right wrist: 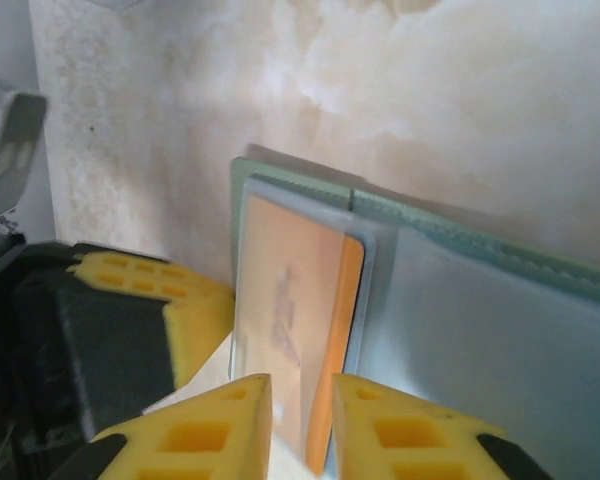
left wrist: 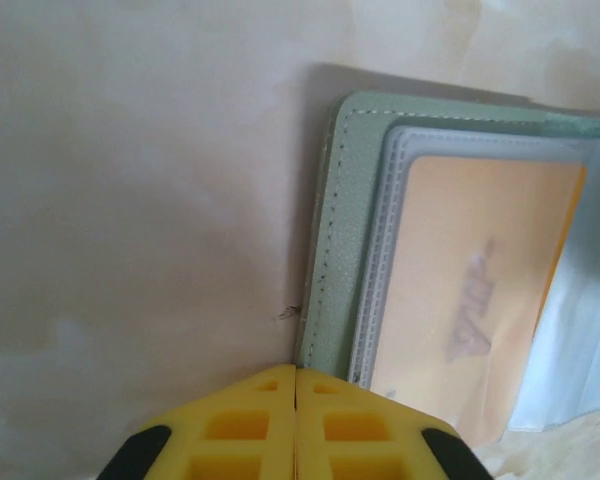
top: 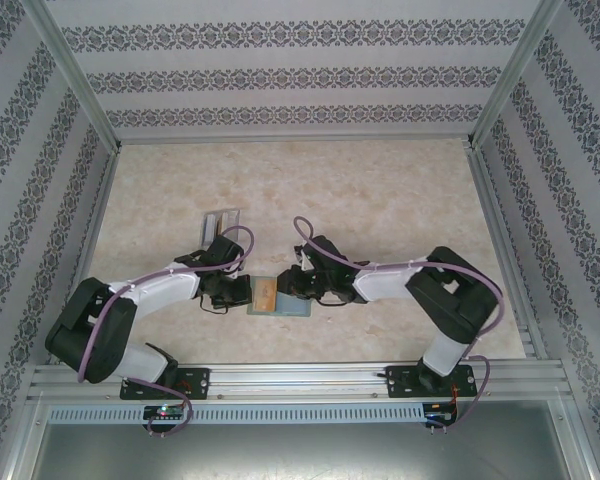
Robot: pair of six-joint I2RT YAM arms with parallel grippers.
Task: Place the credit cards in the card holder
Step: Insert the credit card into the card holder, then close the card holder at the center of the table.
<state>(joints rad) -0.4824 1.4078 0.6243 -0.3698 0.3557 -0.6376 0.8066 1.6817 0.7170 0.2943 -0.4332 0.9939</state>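
Right hand (right wrist: 302, 400) narrowly apart over orange card (right wrist: 280, 290) — left hand (left wrist: 296, 400) closed beside card holder (left wrist: 345, 200).

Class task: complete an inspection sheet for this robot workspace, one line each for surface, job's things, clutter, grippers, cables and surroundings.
Surface: beige marbled table; no spills seen.
Job's things: green card holder lies open; orange card sits in its translucent pocket.
Clutter: clear slotted stand beyond the left arm.
Grippers: left gripper shut, at the holder's edge; right gripper has its fingers slightly apart astride the orange card's edge, grip unclear.
Cables: purple cables run along both arms, looping above the wrists.
Surroundings: patterned walls; aluminium frame at the near edge.
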